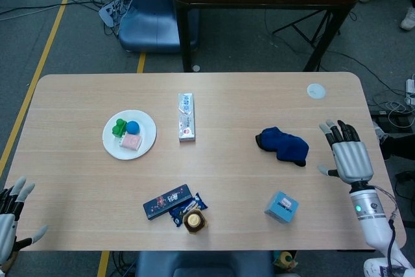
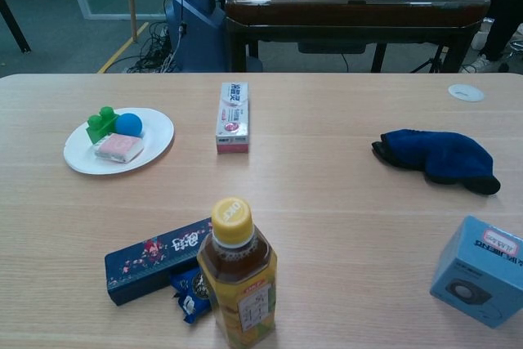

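A dark blue cloth [image 1: 282, 145] [image 2: 435, 158] lies flat on the table, right of the middle, with nothing touching it. My right hand [image 1: 349, 155] hovers open by the table's right edge, fingers spread, a short way right of the cloth; the chest view does not show it. My left hand [image 1: 11, 215] is open at the lower left corner of the head view, off the table's front left edge and holding nothing.
A white plate [image 1: 111, 146] [image 2: 73, 158] carries a green block, a blue ball and a pink piece. A toothpaste box [image 1: 187, 116], a dark snack box [image 1: 167, 202], a tea bottle [image 2: 237, 275], a blue wrapper and a light blue box [image 1: 281, 207] also lie on the table.
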Controlling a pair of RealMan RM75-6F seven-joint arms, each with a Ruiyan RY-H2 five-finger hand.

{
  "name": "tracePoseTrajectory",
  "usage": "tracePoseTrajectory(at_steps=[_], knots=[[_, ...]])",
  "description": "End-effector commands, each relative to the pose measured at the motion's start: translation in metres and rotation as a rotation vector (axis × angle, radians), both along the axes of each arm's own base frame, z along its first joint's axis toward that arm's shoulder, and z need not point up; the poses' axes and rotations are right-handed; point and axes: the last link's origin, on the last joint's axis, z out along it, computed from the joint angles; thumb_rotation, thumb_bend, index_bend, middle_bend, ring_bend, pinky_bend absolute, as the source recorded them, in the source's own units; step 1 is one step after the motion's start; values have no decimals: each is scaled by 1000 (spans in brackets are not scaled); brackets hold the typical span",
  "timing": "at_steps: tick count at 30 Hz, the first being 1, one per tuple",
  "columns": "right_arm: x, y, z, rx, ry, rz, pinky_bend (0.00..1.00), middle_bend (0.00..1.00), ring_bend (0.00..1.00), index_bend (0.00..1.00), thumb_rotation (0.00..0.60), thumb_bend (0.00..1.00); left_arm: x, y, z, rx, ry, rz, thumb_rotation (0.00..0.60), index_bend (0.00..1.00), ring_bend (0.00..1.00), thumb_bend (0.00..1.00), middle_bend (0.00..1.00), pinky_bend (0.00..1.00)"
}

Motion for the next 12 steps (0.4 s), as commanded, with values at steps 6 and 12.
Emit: tracePoseTrajectory(at_steps=[6, 12], knots=[[-9, 64, 22, -68, 0, 1, 86, 132, 43, 0, 600, 0, 6, 6, -6, -20, -4, -27, 600, 99, 21, 168, 0, 12], [-12, 84, 23, -76, -15, -2, 86, 142, 53, 0, 600, 0, 7, 9, -9, -28, -7, -35, 600, 99, 21, 168, 0, 12]])
